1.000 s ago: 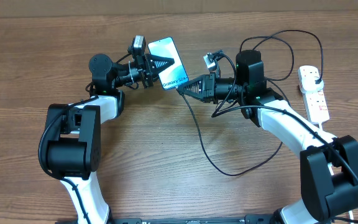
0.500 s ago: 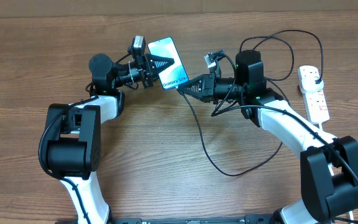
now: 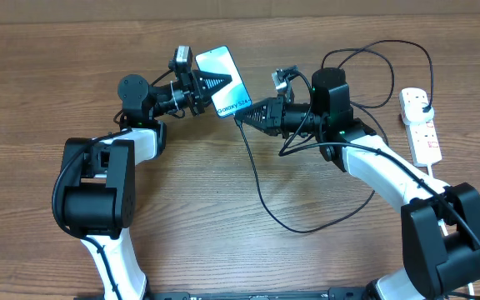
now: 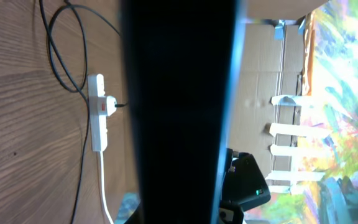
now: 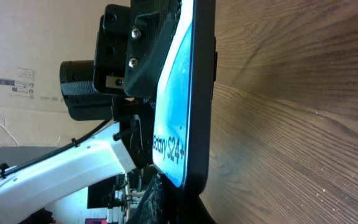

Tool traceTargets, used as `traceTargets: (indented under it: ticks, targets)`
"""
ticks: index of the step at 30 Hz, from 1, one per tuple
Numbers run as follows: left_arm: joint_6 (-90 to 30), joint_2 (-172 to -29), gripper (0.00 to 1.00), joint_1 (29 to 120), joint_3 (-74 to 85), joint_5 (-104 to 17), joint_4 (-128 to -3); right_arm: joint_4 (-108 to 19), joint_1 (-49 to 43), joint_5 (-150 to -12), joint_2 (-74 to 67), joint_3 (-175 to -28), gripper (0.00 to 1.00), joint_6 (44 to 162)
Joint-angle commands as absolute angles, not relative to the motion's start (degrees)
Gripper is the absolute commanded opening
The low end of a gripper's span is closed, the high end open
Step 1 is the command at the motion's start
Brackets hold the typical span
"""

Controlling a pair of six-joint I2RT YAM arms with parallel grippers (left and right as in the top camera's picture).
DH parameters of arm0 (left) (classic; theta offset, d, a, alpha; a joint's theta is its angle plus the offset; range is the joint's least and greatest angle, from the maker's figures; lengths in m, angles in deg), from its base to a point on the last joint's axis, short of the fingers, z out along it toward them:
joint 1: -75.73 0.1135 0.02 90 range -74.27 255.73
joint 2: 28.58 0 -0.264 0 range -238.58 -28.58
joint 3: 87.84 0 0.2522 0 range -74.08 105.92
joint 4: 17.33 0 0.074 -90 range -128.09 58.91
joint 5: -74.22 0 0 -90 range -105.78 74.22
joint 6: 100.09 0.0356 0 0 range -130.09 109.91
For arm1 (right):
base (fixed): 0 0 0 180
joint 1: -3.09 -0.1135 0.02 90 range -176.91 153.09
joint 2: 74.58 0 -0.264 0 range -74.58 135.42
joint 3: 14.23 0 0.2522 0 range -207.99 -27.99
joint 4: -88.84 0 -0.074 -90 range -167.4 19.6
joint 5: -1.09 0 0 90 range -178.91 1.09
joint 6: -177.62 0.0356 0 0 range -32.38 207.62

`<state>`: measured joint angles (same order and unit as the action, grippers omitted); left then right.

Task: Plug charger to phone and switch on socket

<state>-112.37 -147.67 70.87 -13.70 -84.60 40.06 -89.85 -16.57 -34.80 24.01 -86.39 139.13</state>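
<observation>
Both arms stretch inward, wrists roughly level, claws facing each other. The left claw clamps the phone. The right claw (fingers drawn to a point) pinches the charger.

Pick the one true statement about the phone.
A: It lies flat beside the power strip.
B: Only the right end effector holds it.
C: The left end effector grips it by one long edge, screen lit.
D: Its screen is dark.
C: the overhead view shows the left end effector clamped on a long edge of the lit phone, while the right end effector sits at its lower end with the charger trailing from it.
</observation>
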Motion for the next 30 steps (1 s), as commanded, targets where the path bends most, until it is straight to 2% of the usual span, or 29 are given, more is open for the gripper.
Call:
traceTargets:
  ticks: [1, 14, 15, 16, 17, 19, 24, 26, 27, 28, 30]
  targets:
    - [-113.1, -147.1, 0.04, 69.6, -12.7, -87.9, 41.0, -90.9, -16.8, -39.4, 23.5, -86.5, 0.04, 140.2]
    - [-115.1, -147.1, 0.04, 69.6, -12.7, -90.3, 41.0, -95.1, -16.8, -39.1, 23.5, -86.5, 0.04, 139.8]
    - [-115.1, -147.1, 0.04, 69.7, -12.7, -90.2, 41.0, -95.2, -16.8, -38.6, 23.5, -86.5, 0.06, 139.6]
    - [-115.1, -147.1, 0.04, 69.8, -12.7, -90.1, 41.0, -95.4, -16.7, -37.6, 23.5, -86.5, 0.17, 139.0]
    - [-115.1, -147.1, 0.04, 69.8, -12.7, -90.1, 41.0, -95.8, -16.7, -36.5, 23.4, -86.5, 0.22, 138.1]
    - [-115.1, -147.1, 0.05, 70.1, -12.7, -90.1, 41.0, -95.9, -16.0, -34.7, 23.1, -86.5, 0.38, 137.5]
    - [-114.8, -147.1, 0.04, 70.8, -12.7, -90.2, 41.0, -95.6, -14.1, -31.3, 20.8, -86.5, 0.53, 134.7]
    - [-114.2, -147.1, 0.04, 71.0, -12.7, -90.2, 41.0, -93.9, -13.9, -30.9, 19.4, -86.5, 0.55, 132.1]
    - [-113.7, -147.1, 0.04, 71.1, -12.7, -90.1, 41.0, -92.2, -13.9, -31.0, 18.6, -86.5, 0.56, 129.9]
    - [-112.9, -147.1, 0.04, 71.6, -12.7, -90.0, 41.0, -88.0, -13.9, -32.2, 17.2, -86.5, 0.62, 125.8]
    - [-112.2, -147.1, 0.05, 72.3, -12.7, -89.4, 41.0, -82.8, -14.3, -34.9, 15.7, -86.5, 0.63, 121.3]
